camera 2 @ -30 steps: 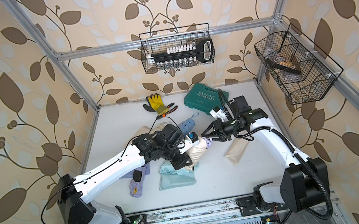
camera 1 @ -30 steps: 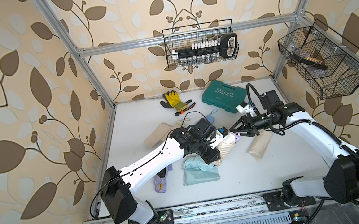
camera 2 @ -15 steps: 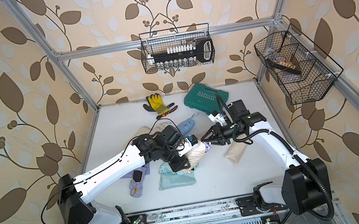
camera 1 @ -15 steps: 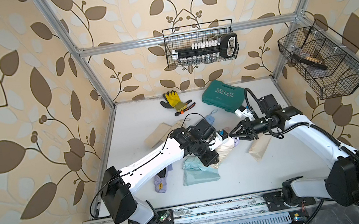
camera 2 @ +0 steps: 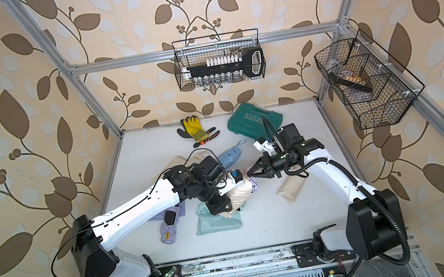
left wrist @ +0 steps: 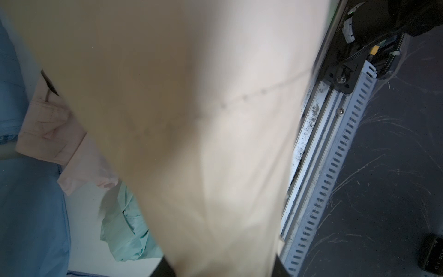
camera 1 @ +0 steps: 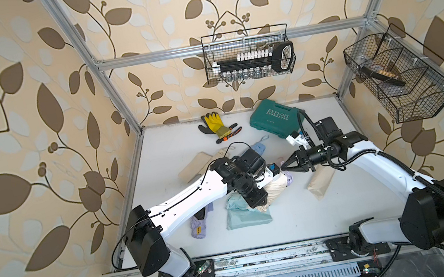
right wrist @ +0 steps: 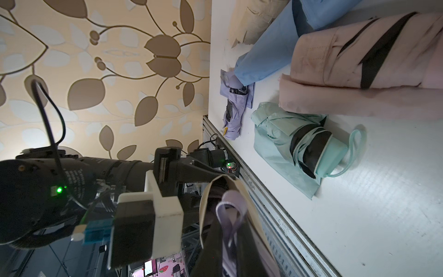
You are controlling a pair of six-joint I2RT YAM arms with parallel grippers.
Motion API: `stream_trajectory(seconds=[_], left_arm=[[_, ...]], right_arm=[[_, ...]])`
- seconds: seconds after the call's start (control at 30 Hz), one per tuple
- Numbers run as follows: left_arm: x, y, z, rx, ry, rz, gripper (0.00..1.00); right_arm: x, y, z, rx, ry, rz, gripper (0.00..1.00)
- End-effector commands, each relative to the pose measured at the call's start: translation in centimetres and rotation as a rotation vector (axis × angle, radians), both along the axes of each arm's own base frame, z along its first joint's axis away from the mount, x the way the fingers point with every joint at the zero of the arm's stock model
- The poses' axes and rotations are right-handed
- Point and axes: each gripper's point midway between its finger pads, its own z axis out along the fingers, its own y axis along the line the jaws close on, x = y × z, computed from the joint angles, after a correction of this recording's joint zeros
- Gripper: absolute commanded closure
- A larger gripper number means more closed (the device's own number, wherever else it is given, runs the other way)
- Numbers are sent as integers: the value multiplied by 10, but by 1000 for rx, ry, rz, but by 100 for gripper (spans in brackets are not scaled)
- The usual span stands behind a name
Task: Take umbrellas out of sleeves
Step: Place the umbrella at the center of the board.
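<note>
In both top views my left gripper [camera 1: 256, 199] [camera 2: 220, 207] is shut on a bulging beige sleeve [camera 1: 277, 186] [camera 2: 240, 194] held above mid-table. That beige fabric fills the left wrist view, pinched in my left gripper [left wrist: 223, 268], so the black fingers [left wrist: 165, 269] barely show. A lilac strap loop [right wrist: 230, 211] sticks out of the beige sleeve's mouth [right wrist: 249, 203]. My right gripper [camera 1: 283, 168] [camera 2: 248, 173] [right wrist: 230, 254] is shut on that loop. The umbrella inside is hidden.
A mint umbrella [right wrist: 311, 148] lies on its mint sleeve [camera 1: 247, 221]. A lilac umbrella [camera 1: 199, 226], a blue bundle [camera 1: 258, 149], a pink umbrella [right wrist: 359, 55] and a beige sleeve [camera 1: 319, 183] lie around. Gloves [camera 1: 215, 123] and a green case [camera 1: 272, 118] sit at the back.
My right gripper has stayed near the beige sleeve's mouth and closed on the lilac loop. My left gripper has kept its hold and shifted little.
</note>
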Motion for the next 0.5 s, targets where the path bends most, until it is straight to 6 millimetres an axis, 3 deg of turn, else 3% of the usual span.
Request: stream_trajectory(seconds=[0.0, 0.13, 0.47], left_arm=[[64, -31, 39, -194, -179, 98, 81], [75, -34, 28, -195, -142, 110, 69], [74, -38, 9, -196, -85, 111, 68]], right_arm=[[-20, 6, -2, 23, 118, 43, 94], [-13, -3, 1, 3, 107, 4, 99], [18, -32, 26, -59, 25, -149, 100]])
